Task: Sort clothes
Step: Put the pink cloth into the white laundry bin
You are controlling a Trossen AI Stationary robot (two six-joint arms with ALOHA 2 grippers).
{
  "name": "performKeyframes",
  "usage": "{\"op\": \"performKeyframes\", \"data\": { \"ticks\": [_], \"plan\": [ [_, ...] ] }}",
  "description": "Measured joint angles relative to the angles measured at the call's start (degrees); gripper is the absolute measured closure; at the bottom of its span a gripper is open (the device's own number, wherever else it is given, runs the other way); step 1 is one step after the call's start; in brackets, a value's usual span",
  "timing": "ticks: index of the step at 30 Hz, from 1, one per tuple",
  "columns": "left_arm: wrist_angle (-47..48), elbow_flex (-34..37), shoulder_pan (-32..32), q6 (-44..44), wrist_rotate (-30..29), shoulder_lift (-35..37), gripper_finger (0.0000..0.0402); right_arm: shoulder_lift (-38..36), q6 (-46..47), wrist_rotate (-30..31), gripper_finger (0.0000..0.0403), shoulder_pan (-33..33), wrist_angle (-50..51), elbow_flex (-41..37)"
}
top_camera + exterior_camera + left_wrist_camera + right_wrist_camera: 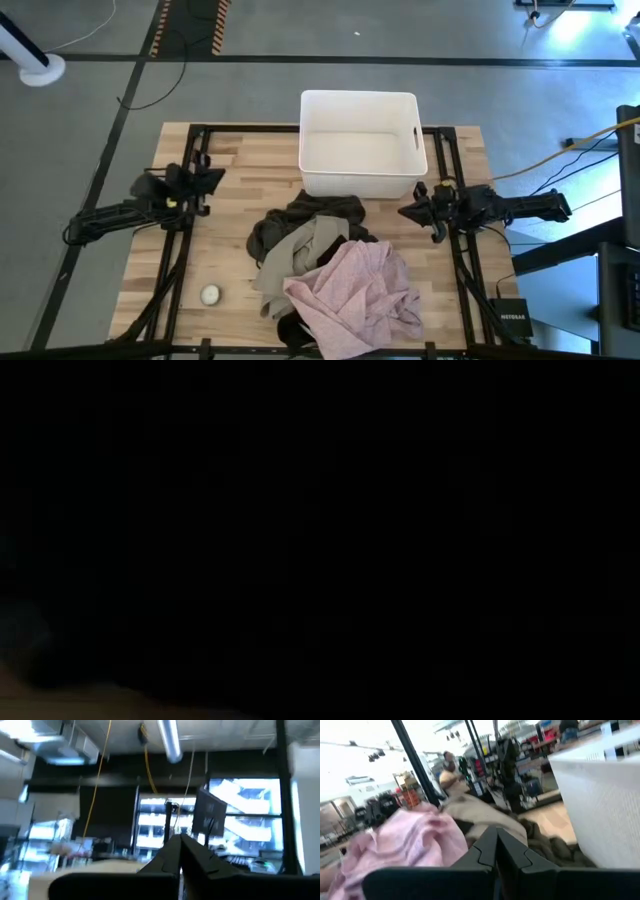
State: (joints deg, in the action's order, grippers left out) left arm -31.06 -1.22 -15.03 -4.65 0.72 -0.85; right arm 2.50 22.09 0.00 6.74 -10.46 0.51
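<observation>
The clothes lie in a heap on the wooden table (230,150), near its front edge. A pale pink garment (362,295) is on top, over a khaki-beige one (312,250), a dark olive-brown one (312,213) and a black one (292,330). My left gripper (218,178) is shut and empty at the table's left, well away from the heap; in its wrist view (180,840) it points into the room. My right gripper (403,211) is shut and empty, just right of the heap and in front of the bin. Its wrist view (495,831) shows the pink garment (415,840) and the khaki one (480,812) ahead.
A white plastic bin (358,140) stands at the table's far middle; its wall shows in the right wrist view (600,805). A small white ball (210,294) lies at the front left. The low view is dark. A person (449,770) shows in the room beyond.
</observation>
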Motion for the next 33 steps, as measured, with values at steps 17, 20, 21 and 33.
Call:
{"op": "performKeyframes", "data": {
  "ticks": [17,20,21,33],
  "plan": [
    [6.33,-17.15,7.48,3.42,0.34,-22.93,0.0401,17.82,-10.51,1.58,0.0388,0.14,11.9,23.59],
    [8.76,-21.71,9.61,3.46,0.32,-28.68,0.0401,26.19,-10.59,0.85,0.0388,2.42,14.38,31.41],
    [9.34,-23.08,10.28,3.45,0.33,-30.22,0.0401,28.88,-10.79,0.85,0.0388,3.85,15.03,34.16],
    [11.11,-29.76,17.95,5.17,-3.12,-37.63,0.0401,57.5,-14.91,26.7,0.0388,28.87,46.15,67.99]
  ]
}}
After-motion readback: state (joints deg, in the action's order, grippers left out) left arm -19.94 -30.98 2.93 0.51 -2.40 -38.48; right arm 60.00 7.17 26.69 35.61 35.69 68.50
